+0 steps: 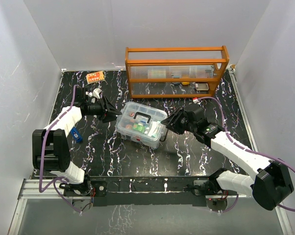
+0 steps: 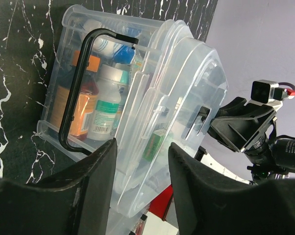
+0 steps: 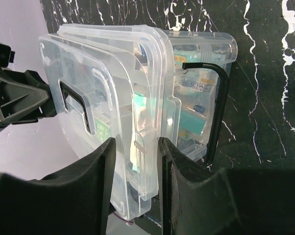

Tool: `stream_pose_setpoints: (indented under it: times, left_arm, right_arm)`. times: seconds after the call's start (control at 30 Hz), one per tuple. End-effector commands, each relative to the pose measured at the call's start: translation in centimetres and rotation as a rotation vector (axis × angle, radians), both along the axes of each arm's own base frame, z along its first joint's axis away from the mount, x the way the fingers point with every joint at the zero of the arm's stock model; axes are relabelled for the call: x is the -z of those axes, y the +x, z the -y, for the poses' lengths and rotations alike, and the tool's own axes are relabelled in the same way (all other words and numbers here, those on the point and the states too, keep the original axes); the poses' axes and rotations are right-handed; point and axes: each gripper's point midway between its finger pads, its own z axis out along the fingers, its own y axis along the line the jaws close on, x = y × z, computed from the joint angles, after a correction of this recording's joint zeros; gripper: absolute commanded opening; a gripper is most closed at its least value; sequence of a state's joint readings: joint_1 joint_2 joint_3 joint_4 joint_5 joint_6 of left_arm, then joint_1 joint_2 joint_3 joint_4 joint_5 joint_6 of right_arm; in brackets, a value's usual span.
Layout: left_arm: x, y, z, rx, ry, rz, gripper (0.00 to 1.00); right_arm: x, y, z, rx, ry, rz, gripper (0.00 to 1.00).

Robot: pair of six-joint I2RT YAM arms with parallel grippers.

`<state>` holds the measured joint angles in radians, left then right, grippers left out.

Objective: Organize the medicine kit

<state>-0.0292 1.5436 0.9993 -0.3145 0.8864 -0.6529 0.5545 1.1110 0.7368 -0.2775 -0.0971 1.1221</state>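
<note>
**Sitting between two pincers: the medicine kit (image 1: 137, 126)**

The bottles and packs inside the kit look blurry through the clear plastic. Their words are too small to read. A red patch on the kit is cut off at the bottom of the left wrist view. The small things near the 10 o'clock corner of the table (image 1: 137, 161) are hard to make out.

The kit lies in the middle of the table, with its black handle (image 1: 143, 117) on top. The orange rack (image 1: 176, 68) stands at its 1 o'clock.

The left pincer (image 1: 110, 115) is at the kit's 9 o'clock. It is half wide, with the kit's edge in the gap. Whether it touches, I cannot tell. The right pincer (image 1: 167, 125) is at 3 o'clock. It is narrow and squeezes the kit's rim.
</note>
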Motion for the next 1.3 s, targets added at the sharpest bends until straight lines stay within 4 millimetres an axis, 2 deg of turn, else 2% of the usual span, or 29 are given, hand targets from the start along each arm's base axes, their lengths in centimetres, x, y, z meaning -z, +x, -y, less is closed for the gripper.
stream_pose_setpoints:
  times: [0.0,0.2,0.4,0.63,0.97,1.27]
  left_arm:
    - [-2.1,-0.1,0.6,0.031,-0.035,0.028,0.46]
    - [-1.9,0.4,0.6,0.037,-0.041,0.028,0.44]
    - [-1.3,0.8,0.9,0.049,-0.053,0.018,0.41]
    - [-0.9,1.5,1.4,0.058,-0.047,0.01,0.39]
    - [-0.1,1.3,1.1,0.058,-0.01,0.0,0.41]
    - [1.1,0.6,0.7,0.062,0.029,-0.024,0.41]
  right_arm:
    - [-3.1,1.8,0.2,0.079,0.046,0.084,0.31]
    - [-1.9,2.0,1.4,0.132,-0.009,0.064,0.31]
    - [-1.0,1.9,1.8,0.143,-0.033,0.05,0.34]
    - [-0.5,1.9,1.8,0.145,-0.045,0.042,0.4]
    - [0.4,1.5,2.5,0.133,-0.102,0.031,0.47]
    - [0.5,1.5,1.1,0.015,-0.131,0.05,0.52]
